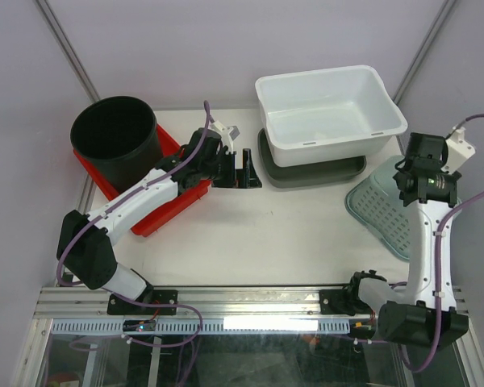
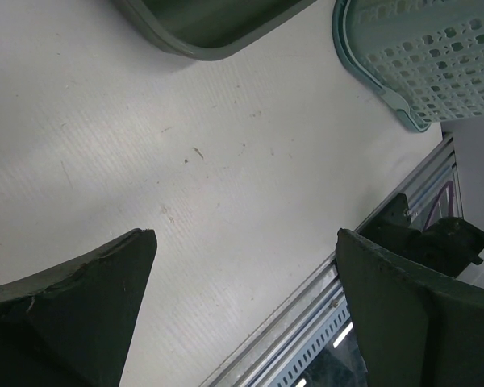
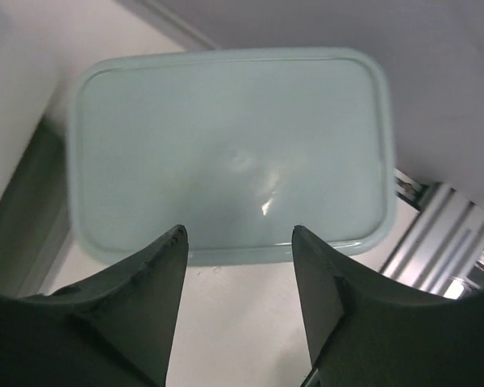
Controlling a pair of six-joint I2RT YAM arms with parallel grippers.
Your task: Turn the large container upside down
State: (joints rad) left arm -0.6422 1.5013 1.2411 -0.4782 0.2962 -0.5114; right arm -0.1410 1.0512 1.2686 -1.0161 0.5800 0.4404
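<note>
The right gripper (image 3: 238,234) is hovering half open over the teal basket (image 1: 383,208), which is lying bottom-up at the right edge of the top view, and it is gripping nothing. The left gripper (image 2: 246,232) is hanging wide open and empty above the table (image 1: 290,234) near the centre of that view.

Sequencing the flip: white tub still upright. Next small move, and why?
Probably swing the right gripper left to the near rim of the white tub: it sits open side up, while those jaws hang empty and apart over the teal basket, which lies bottom-up.
</note>
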